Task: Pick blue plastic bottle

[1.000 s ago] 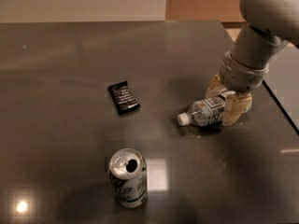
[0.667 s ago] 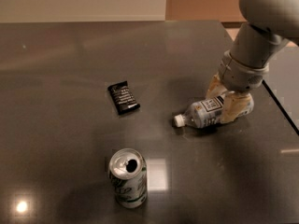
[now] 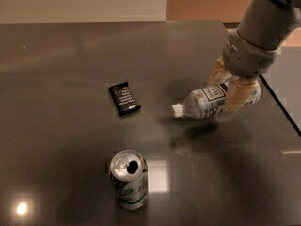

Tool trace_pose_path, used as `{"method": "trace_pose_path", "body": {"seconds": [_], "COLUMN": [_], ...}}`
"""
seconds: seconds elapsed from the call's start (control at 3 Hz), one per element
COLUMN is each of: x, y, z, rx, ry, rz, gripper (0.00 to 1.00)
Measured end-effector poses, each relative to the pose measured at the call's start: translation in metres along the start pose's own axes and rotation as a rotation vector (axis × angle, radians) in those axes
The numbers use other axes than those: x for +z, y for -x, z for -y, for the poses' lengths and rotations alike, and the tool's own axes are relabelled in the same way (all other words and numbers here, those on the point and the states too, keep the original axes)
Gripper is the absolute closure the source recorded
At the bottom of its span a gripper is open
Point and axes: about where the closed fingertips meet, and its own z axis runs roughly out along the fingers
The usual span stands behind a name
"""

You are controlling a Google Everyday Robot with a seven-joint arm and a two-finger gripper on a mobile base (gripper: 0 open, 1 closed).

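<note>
Down-slanted gripper (image 3: 226,95), fingers (image 3: 241,93) around blue plastic bottle (image 3: 203,101)

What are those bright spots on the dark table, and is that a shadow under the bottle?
Camera view: the glossy table reflects lights, a small spot at bottom left and a pale patch beside the can; the dark blot under the blue plastic bottle is its shadow, apart from it, since the gripper at right holds it lifted.
</note>
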Motion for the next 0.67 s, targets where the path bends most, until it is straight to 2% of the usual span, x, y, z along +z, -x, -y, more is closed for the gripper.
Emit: {"method": "trace_pose_path", "body": {"seconds": [0.33,0.67], "x": [-0.026,-0.058], "y": [0.010,0.018], "z": [0.005,0.016], "rx": [0.003,0.012], "ry": [-0.039,-0.106], "rz": [0.014,0.036], "gripper": [1.00,1.00]}}
